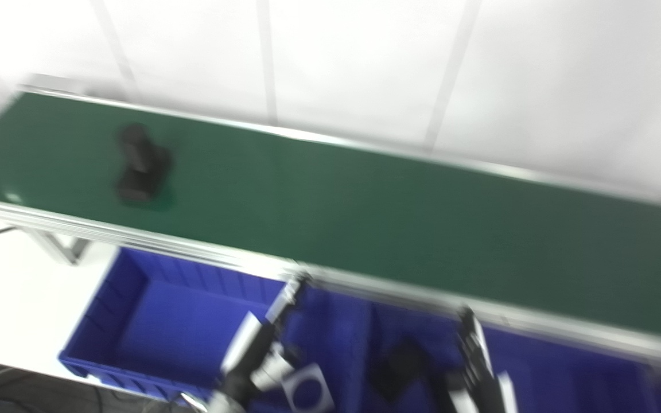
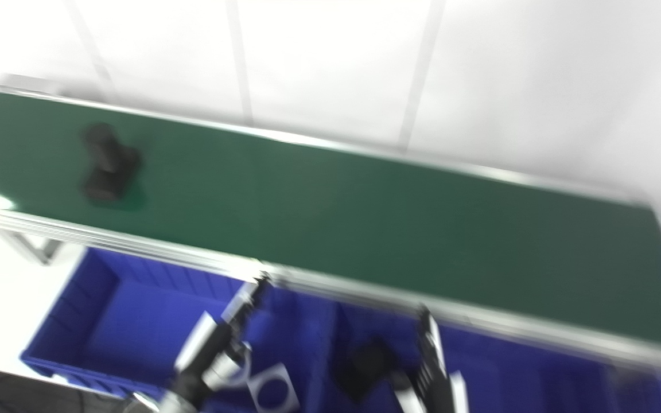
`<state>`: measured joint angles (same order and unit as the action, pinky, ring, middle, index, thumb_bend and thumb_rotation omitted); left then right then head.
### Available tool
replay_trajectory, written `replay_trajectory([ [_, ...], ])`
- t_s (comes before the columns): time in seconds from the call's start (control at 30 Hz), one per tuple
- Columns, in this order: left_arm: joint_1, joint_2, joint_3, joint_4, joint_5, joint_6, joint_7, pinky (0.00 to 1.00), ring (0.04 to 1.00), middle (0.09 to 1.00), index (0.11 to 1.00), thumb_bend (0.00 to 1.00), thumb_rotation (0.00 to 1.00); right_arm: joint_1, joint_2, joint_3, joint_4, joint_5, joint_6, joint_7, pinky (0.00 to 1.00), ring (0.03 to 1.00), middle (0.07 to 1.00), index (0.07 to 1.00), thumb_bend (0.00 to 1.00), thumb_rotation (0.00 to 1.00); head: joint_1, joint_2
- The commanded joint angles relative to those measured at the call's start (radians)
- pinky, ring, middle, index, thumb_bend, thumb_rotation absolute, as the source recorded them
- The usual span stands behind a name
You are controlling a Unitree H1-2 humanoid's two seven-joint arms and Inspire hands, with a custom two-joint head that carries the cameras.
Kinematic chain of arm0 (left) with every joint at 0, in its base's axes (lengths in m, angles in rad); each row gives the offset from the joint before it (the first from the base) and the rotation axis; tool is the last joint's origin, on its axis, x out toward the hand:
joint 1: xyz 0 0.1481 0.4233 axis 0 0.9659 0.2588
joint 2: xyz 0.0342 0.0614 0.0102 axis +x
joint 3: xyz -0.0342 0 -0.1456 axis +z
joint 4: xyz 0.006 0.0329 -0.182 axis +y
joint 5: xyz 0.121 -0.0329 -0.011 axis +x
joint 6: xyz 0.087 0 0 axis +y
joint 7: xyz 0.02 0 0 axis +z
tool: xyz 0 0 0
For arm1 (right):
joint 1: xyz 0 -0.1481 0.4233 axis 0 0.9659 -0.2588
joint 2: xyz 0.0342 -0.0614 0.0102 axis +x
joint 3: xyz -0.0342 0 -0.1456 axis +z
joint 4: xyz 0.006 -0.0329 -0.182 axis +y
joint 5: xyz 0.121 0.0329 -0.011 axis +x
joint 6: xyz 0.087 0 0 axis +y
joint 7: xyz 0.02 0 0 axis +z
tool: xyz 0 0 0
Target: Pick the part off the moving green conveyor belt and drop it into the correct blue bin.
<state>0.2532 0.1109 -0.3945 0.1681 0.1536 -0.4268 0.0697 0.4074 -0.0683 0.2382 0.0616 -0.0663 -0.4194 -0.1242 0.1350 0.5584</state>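
Observation:
The whole picture is motion-blurred. A black part (image 1: 141,163) lies on the green conveyor belt (image 1: 365,212) near its far left end. Both hands are low, in front of the belt's near rail and over the blue bins. My left hand (image 1: 261,350) has its fingers stretched up toward the rail and holds nothing. My right hand (image 1: 477,361) also points its fingers up and holds nothing that I can see. Both hands are far to the right of the part.
A row of blue bins stands below the belt's near rail: a left bin (image 1: 152,327) and a middle bin (image 1: 336,327) holding a dark object (image 1: 399,367). A white tag with a ring mark (image 1: 307,390) sits at the bins' front. A white wall lies behind the belt.

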Motion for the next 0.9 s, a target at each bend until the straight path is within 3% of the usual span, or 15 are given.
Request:
replay_trajectory([
  [0.0, -0.031, 0.011, -0.026, -0.005, 0.021, -0.043, 0.067, 0.96, 0.985, 0.987, 0.978, 0.78, 0.95, -0.002, -0.004, 0.000, -0.010, 0.009, -0.050, 0.012, 1.00, 1.000, 1.000, 1.000, 0.72, 0.90, 0.009, -0.023],
  [0.1, -0.045, 0.029, -0.066, 0.007, 0.020, -0.043, 0.116, 0.95, 0.972, 0.979, 0.971, 0.74, 0.92, -0.002, -0.006, 0.000, -0.002, 0.013, -0.050, 0.011, 1.00, 1.000, 1.000, 1.000, 0.71, 0.90, 0.010, -0.027],
  [0.13, -0.047, 0.032, -0.075, 0.014, 0.012, -0.043, 0.122, 0.95, 0.971, 0.978, 0.971, 0.74, 0.92, -0.003, -0.004, -0.003, 0.003, 0.026, -0.050, 0.020, 1.00, 1.000, 1.000, 1.000, 0.71, 0.90, 0.021, -0.064],
  [0.47, -0.089, 0.078, -0.176, 0.061, 0.017, -0.043, 0.244, 0.93, 0.955, 0.959, 0.947, 0.76, 0.87, -0.008, 0.012, -0.025, 0.030, 0.059, -0.051, 0.062, 1.00, 1.000, 1.000, 1.000, 0.55, 0.91, 0.021, -0.124],
  [0.6, -0.110, 0.096, -0.215, 0.083, 0.019, -0.043, 0.287, 0.92, 0.953, 0.959, 0.948, 0.75, 0.87, -0.015, 0.012, -0.031, 0.049, 0.062, -0.050, 0.083, 1.00, 1.000, 1.000, 1.000, 0.52, 0.93, 0.027, -0.173],
  [0.87, -0.138, 0.117, -0.279, 0.110, 0.027, -0.043, 0.370, 0.90, 0.942, 0.947, 0.932, 0.76, 0.88, -0.026, 0.024, -0.055, 0.083, 0.055, -0.051, 0.093, 1.00, 1.000, 1.000, 1.000, 0.49, 0.93, 0.038, -0.205],
])
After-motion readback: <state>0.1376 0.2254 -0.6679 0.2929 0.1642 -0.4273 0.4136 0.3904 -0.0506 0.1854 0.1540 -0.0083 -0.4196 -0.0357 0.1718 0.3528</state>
